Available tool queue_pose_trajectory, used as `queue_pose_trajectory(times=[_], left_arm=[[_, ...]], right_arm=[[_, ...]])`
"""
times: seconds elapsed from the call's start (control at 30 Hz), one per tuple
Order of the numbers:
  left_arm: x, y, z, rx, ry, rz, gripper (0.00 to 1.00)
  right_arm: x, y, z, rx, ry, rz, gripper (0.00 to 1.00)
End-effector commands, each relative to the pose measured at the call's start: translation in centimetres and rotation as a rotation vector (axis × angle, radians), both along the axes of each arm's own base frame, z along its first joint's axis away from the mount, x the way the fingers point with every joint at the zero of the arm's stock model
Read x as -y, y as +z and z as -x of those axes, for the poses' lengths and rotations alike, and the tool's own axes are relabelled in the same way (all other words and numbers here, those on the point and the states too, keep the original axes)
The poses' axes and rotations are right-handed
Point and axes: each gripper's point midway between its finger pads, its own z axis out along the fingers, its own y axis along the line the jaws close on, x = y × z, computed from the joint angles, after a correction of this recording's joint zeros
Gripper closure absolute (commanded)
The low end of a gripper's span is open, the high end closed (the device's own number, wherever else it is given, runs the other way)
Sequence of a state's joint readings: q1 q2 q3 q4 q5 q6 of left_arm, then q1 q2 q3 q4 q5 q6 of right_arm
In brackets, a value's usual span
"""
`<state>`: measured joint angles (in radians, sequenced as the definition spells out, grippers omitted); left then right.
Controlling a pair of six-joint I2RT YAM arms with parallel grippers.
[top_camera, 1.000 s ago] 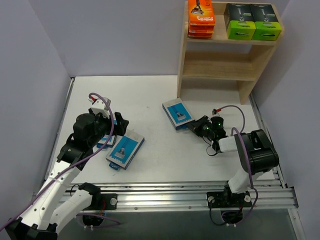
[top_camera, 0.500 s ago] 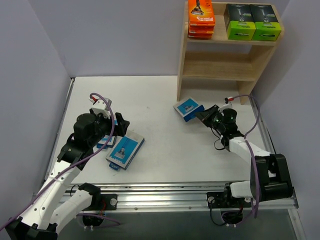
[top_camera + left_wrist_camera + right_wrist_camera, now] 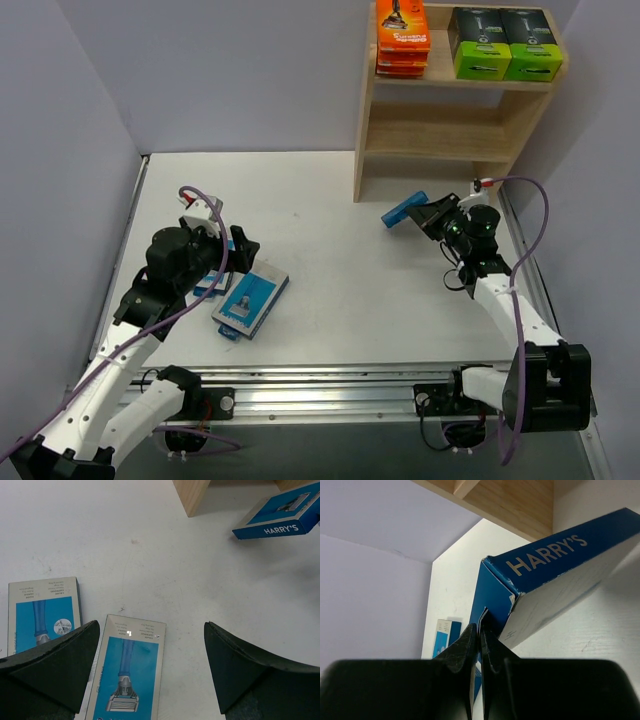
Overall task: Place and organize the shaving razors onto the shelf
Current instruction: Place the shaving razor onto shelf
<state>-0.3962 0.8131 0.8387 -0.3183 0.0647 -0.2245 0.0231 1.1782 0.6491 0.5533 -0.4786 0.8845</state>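
Observation:
My right gripper point(image 3: 430, 215) is shut on a flap at the end of a light-blue razor pack point(image 3: 404, 211), holding it tilted in the air just in front of the wooden shelf point(image 3: 370, 130). In the right wrist view the fingers point(image 3: 470, 640) pinch the pack point(image 3: 555, 555) below the shelf's underside point(image 3: 510, 500). Orange packs point(image 3: 402, 35) and black boxes with green ends point(image 3: 505, 42) stand on the top tier. Two more blue packs point(image 3: 42, 612) point(image 3: 127, 670) lie flat on the table under my open left gripper point(image 3: 151, 625), which holds nothing.
The shelf's lower tier point(image 3: 435, 130) is bare wood. Grey walls close in the table on the left point(image 3: 70, 200) and right point(image 3: 590, 200). The metal rail point(image 3: 380, 390) with both arm bases runs along the near edge.
My right gripper has lifted the blue pack off the table and carried it right and back, up to the shelf's front. The left arm has not moved.

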Motion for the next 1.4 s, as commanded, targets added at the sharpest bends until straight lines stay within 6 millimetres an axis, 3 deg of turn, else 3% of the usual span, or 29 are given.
queue_pose_trajectory(times=[0.0,0.17,0.6,0.77,1.37], left_arm=[[0.1,2.8,0.2,0.064,-0.01,0.029,0.06],[0.2,3.0,0.3,0.07,-0.014,0.028,0.06],[0.3,2.9,0.3,0.068,-0.017,0.028,0.06],[0.3,2.9,0.3,0.067,-0.019,0.026,0.06],[0.5,2.8,0.2,0.064,-0.028,0.026,0.06]], right_arm=[[0.2,5.5,0.2,0.151,0.02,0.008,1.0],[2.4,9.3,0.1,0.224,-0.028,0.011,1.0],[4.2,21.0,-1.5,0.427,-0.032,-0.002,1.0],[4.7,23.4,-2.6,0.482,-0.033,-0.035,1.0],[6.6,23.6,-4.7,0.554,-0.032,-0.072,1.0]])
